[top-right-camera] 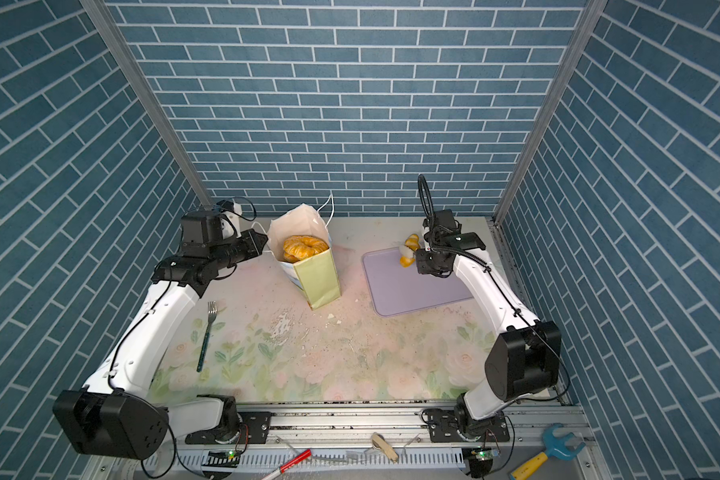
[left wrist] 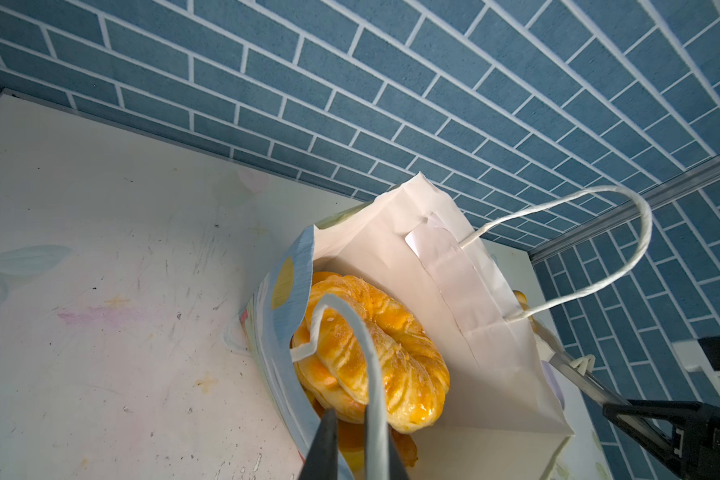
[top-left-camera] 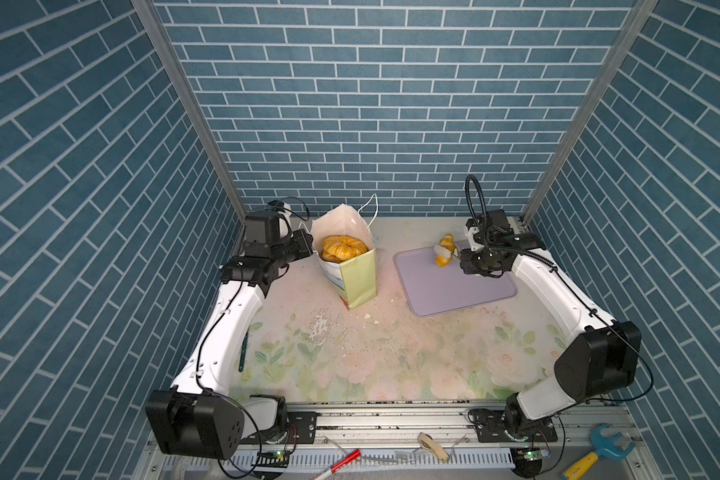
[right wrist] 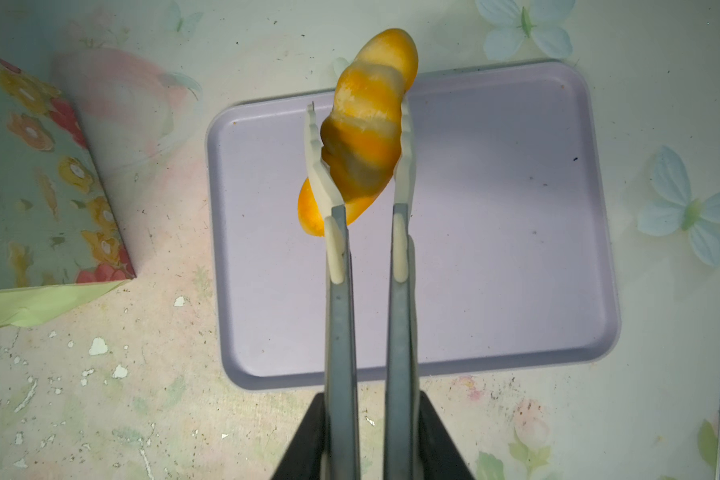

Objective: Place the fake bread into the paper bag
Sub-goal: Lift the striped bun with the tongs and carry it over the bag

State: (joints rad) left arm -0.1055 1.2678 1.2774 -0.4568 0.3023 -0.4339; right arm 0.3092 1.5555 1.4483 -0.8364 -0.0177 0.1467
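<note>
While the paper bag [top-left-camera: 356,274] on the surface [top-left-camera: 391,353] already stands heaped with fake bread [top-left-camera: 344,248], its cord handle [left wrist: 375,374] pinched in the left fingers [left wrist: 325,440], the right fingers [right wrist: 304,449] clamp tongs [right wrist: 341,332] gripping the seemingly last croissant [right wrist: 366,137] above the tray [right wrist: 495,249]; only that transfer seems left

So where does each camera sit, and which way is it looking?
Top views: high above the arms' bases, facing down toward the blue brick wall; white left arm and right arm show.
Left wrist: on the left arm, peering into the tall yellow-green paper bag; black left fingers pinch a white cord handle.
Right wrist: on the right arm, above the flat lavender tray; black right fingers squeeze grey tongs holding a striped orange croissant.
Shared: both top views show bag and tray.
</note>
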